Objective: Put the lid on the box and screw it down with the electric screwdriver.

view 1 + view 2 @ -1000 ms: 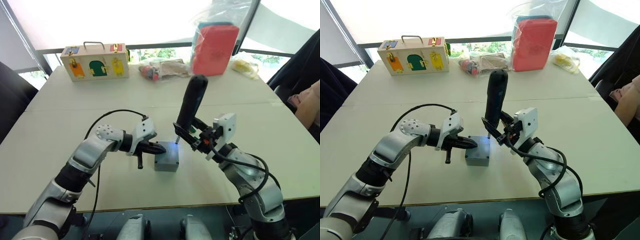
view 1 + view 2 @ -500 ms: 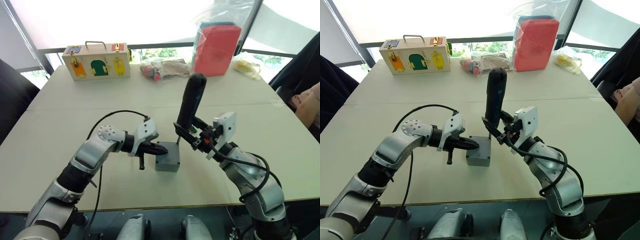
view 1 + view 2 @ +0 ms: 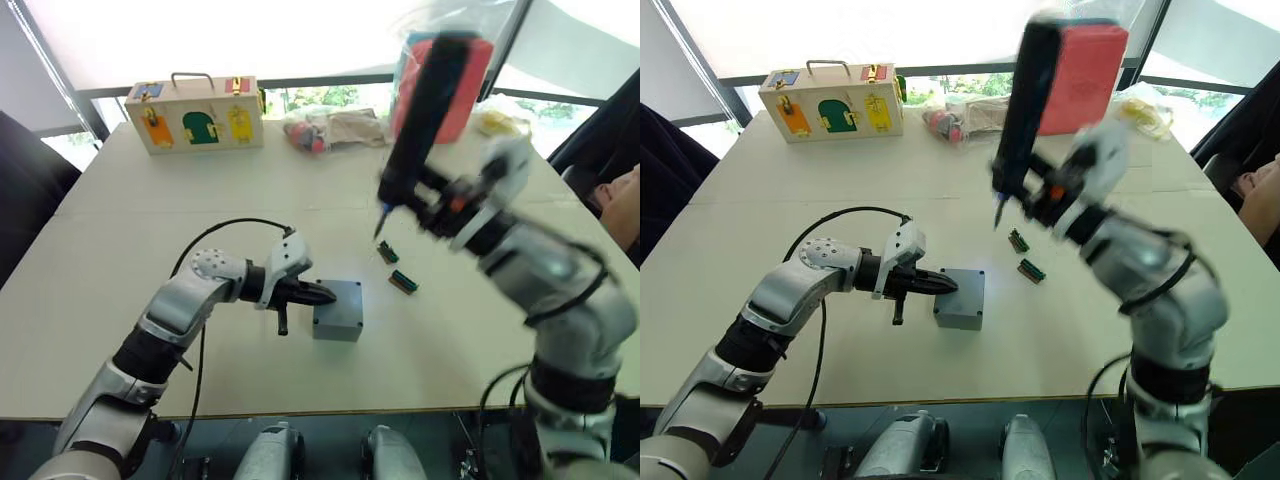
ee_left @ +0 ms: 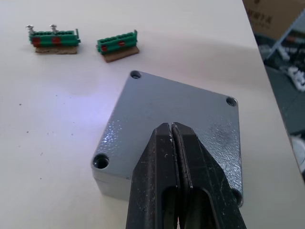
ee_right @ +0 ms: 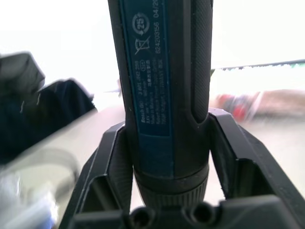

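A: Where's the lid (image 4: 176, 114)?

B: Seated on the box (image 3: 337, 322), flush, near the middle of the surface (image 3: 120, 250). Corner holes show in the left wrist view; the near one looks empty, the others too small to judge.

A: Left claw (image 4: 171, 133)?

B: Clenched, fingers pressed together, tips resting on top of the lid, pinning it.

A: And the right?

B: Right claw (image 5: 167, 191) grasps the electric screwdriver (image 3: 418, 125) around its lower body. Tool is high above the surface, tilted, bit pointing down, well apart from the box.

A: Anything else close by?

B: Two small green terminal blocks (image 3: 396, 268) lying just beyond the box. Wooden box with coloured doors (image 3: 195, 113) and a red bagged item (image 3: 1080, 75) along the far edge.

A: Progress?

B: Lid placed; that part looks done. Screwing is unsettled: at least one hole seems open, and the driver is off the work. I'd judge the remaining corners need driving.
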`<state>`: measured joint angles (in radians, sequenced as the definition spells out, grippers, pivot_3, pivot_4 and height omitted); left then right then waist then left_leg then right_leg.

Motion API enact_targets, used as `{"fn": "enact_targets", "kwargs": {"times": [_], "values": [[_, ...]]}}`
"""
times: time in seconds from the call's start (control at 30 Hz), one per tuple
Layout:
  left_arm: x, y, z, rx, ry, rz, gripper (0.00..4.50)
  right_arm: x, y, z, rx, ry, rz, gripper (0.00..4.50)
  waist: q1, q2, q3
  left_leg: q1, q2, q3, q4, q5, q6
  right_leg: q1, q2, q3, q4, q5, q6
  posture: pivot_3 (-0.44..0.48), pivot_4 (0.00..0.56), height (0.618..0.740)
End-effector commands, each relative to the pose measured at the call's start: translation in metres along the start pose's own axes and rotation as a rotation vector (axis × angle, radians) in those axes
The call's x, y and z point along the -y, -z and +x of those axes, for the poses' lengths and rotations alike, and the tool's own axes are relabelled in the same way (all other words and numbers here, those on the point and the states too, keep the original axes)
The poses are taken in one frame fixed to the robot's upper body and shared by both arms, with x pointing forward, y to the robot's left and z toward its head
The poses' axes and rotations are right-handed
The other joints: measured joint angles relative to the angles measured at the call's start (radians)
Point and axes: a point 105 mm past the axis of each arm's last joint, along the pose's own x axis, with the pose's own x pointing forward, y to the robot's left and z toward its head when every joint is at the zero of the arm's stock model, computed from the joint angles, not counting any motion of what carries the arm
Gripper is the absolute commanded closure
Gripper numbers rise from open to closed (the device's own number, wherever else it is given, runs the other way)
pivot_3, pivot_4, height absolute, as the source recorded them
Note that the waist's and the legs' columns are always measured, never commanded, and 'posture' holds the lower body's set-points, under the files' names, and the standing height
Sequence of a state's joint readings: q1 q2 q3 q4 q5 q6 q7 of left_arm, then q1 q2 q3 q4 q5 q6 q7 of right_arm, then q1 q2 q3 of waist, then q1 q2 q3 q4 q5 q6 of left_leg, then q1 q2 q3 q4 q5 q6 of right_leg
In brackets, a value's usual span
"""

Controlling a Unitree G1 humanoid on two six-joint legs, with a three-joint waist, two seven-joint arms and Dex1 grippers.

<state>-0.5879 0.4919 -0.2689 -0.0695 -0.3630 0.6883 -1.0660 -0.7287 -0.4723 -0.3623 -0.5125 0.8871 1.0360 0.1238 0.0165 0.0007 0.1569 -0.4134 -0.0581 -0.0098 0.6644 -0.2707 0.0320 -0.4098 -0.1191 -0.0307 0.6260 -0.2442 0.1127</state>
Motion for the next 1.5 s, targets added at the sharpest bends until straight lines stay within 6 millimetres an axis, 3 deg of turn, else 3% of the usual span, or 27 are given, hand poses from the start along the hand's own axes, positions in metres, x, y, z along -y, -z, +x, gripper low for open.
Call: {"fn": "enact_targets", "kwargs": {"times": [0.03, 0.13, 0.27, 0.33, 0.4, 0.53, 0.67, 0.87, 0.93, 0.97, 1.1, 1.13, 1.23, 1.37, 1.5], "values": [[-0.016, -0.036, -0.012, 0.159, -0.128, 0.005, 4.5, 0.025, -0.01, -0.008, -0.149, 0.018, 0.153, 2.66, -0.003, -0.002, 0.003, -0.001, 0.0, 0.0, -0.001, 0.0, 0.0, 0.0, 0.0, -0.001, -0.001, 0.0, 0.0, 0.0, 0.15, 0.74], [-0.015, -0.051, -0.018, 0.231, -0.161, 0.032, 4.5, 0.048, -0.003, -0.019, -0.358, 0.067, 0.205, 2.66, -0.006, -0.001, 0.006, -0.002, 0.0, 0.0, -0.001, 0.0, 0.0, 0.0, -0.001, -0.001, -0.003, 0.0, 0.0, 0.0, 0.15, 0.74], [-0.009, -0.056, -0.022, 0.242, -0.143, 0.039, 4.5, 0.083, 0.029, -0.048, -0.64, 0.202, 0.272, 2.66, -0.005, 0.001, 0.008, -0.007, 0.0, 0.001, -0.001, 0.0, 0.001, -0.003, -0.001, -0.001, -0.006, 0.0, -0.001, 0.0, 0.15, 0.74], [-0.009, -0.056, -0.023, 0.24, -0.141, 0.037, 4.5, 0.085, 0.031, -0.05, -0.665, 0.208, 0.283, 2.66, -0.006, 0.002, 0.008, -0.01, 0.0, 0.002, 0.0, -0.001, 0.002, -0.005, -0.001, -0.001, -0.007, 0.001, -0.001, 0.0, 0.15, 0.74], [0.002, -0.046, -0.025, 0.173, -0.06, 0.033, 4.5, 0.097, 0.067, -0.078, -0.867, 0.252, 0.383, 2.66, -0.008, 0.001, 0.009, -0.012, 0.0, 0.004, 0.0, -0.001, 0.002, -0.007, 0.0, -0.001, -0.007, 0.001, 0.0, 0.0, 0.15, 0.74], [0.018, -0.034, -0.026, 0.114, -0.008, 0.047, 4.5, 0.104, 0.112, -0.117, -1.11, 0.314, 0.512, 2.66, -0.008, 0.001, 0.009, -0.013, 0.001, 0.004, 0.0, -0.001, 0.003, -0.007, 0.001, -0.001, -0.008, 0.001, 0.0, 0.0, 0.15, 0.74], [0.03, -0.031, -0.026, 0.102, 0.014, 0.049, 4.5, 0.1, 0.127, -0.128, -1.214, 0.308, 0.555, 2.66, -0.015, 0.005, 0.015, -0.013, 0.001, 0.006, 0.002, -0.001, 0.004, -0.007, 0.0, 0.0, -0.009, 0.001, 0.001, 0.0, 0.15, 0.74], [0.037, -0.028, -0.028, 0.082, 0.015, 0.046, 4.5, 0.105, 0.136, -0.133, -1.282, 0.341, 0.576, 2.66, -0.013, 0.007, 0.018, -0.012, 0.001, 0.005, 0.003, 0.0, 0.003, -0.007, 0.002, 0.0, -0.007, 0.003, 0.002, 0.0, 0.15, 0.74], [0.037, -0.026, -0.031, 0.073, 0.007, 0.044, 4.5, 0.105, 0.139, -0.134, -1.312, 0.341, 0.561, 1.65, -0.011, 0.007, 0.018, -0.012, 0.001, 0.005, 0.003, 0.0, 0.003, -0.007, 0.003, 0.0, -0.007, 0.003, 0.002, 0.0, 0.15, 0.74], [0.037, -0.026, -0.032, 0.07, 0.004, 0.043, 4.5, 0.105, 0.14, -0.135, -1.324, 0.338, 0.554, 1.57, -0.011, 0.007, 0.018, -0.012, 0.001, 0.006, 0.003, -0.001, 0.003, -0.007, 0.003, -0.001, -0.007, 0.003, 0.002, 0.0, 0.15, 0.74], [0.032, -0.026, -0.037, 0.071, -0.026, 0.038, 4.5, 0.107, 0.141, -0.132, -1.333, 0.342, 0.512, 0.2, -0.006, 0.006, 0.019, -0.012, 0.001, 0.005, 0.003, -0.001, 0.003, -0.007, 0.003, -0.001, -0.008, 0.003, 0.002, 0.0, 0.15, 0.74], [0.029, -0.028, -0.04, 0.077, -0.037, 0.036, 4.5, 0.107, 0.137, -0.128, -1.316, 0.332, 0.496, 0.07, -0.005, 0.006, 0.019, -0.012, 0.001, 0.005, 0.004, -0.001, 0.003, -0.007, 0.003, -0.001, -0.008, 0.004, 0.002, 0.0, 0.15, 0.74], [0.022, -0.03, -0.045, 0.09, -0.06, 0.028, 4.5, 0.109, 0.127, -0.117, -1.265, 0.318, 0.467, 0.07, -0.004, 0.005, 0.019, -0.012, 0.001, 0.005, 0.005, 0.0, 0.003, -0.006, 0.003, -0.001, -0.008, 0.004, 0.003, 0.0, 0.15, 0.74], [0.006, -0.034, -0.059, 0.107, -0.123, 0.019, 4.5, 0.112, 0.099, -0.092, -1.13, 0.273, 0.389, 0.07, -0.006, 0.005, 0.02, -0.013, 0.0, 0.006, 0.005, 0.0, 0.003, -0.007, 0.003, -0.001, -0.007, 0.004, 0.003, 0.0, 0.15, 0.74], [-0.006, -0.031, -0.074, 0.103, -0.164, -0.006, 4.5, 0.097, 0.066, -0.07, -1.003, 0.155, 0.318, 0.07, -0.007, 0.005, 0.02, -0.013, 0.001, 0.005, 0.003, 0.0, 0.003, -0.009, 0.004, -0.001, -0.007, 0.004, 0.003, 0.0, 0.15, 0.74]]}}
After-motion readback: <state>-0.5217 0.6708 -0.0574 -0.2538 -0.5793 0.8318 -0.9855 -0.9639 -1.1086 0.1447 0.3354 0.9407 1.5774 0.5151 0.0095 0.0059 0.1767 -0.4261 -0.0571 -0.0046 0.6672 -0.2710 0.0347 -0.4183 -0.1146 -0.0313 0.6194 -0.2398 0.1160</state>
